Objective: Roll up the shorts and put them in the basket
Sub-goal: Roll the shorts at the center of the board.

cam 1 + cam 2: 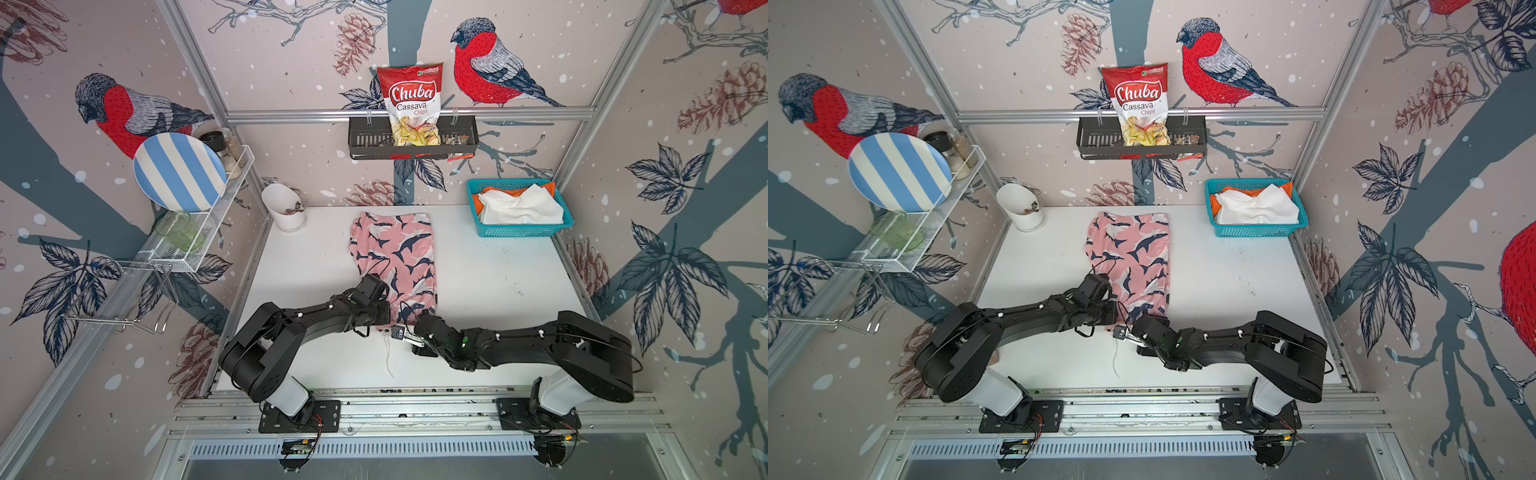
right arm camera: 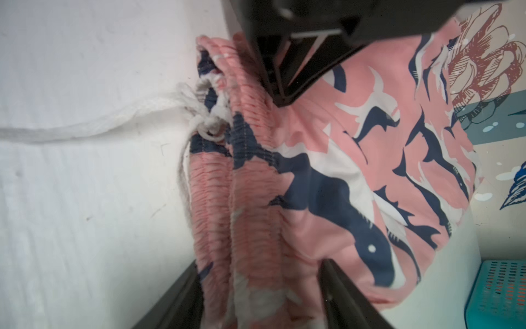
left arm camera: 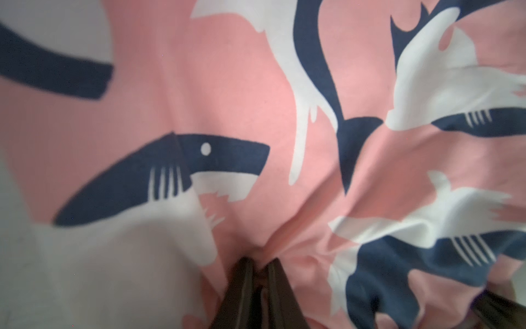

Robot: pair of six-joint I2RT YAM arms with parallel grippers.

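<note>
1. Left gripper [image 3: 260,263]: narrow, pinching the pink shorts [image 1: 395,253].
2. Right gripper [image 2: 260,265]: jaws astride the waistband [image 2: 250,182]; grip not discernible.
3. Pink shorts flat mid-table [image 1: 498,291]; long axis near-to-far, waistband toward the arm bases.
4. Teal basket [image 1: 519,230], far right corner: white shorts [image 1: 519,208] over orange shorts [image 1: 549,188].

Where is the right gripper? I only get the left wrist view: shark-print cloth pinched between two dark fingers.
Observer: The right gripper straddles the elastic waistband of the pink shark-print shorts, beside the white drawstring.
Operator: Any roll started?
Observer: None shows; in both top views the shorts lie stretched out on the white table.
Operator: Other shorts?
Observer: In the teal basket at the table's far right corner, white shorts lie over orange shorts.
</note>
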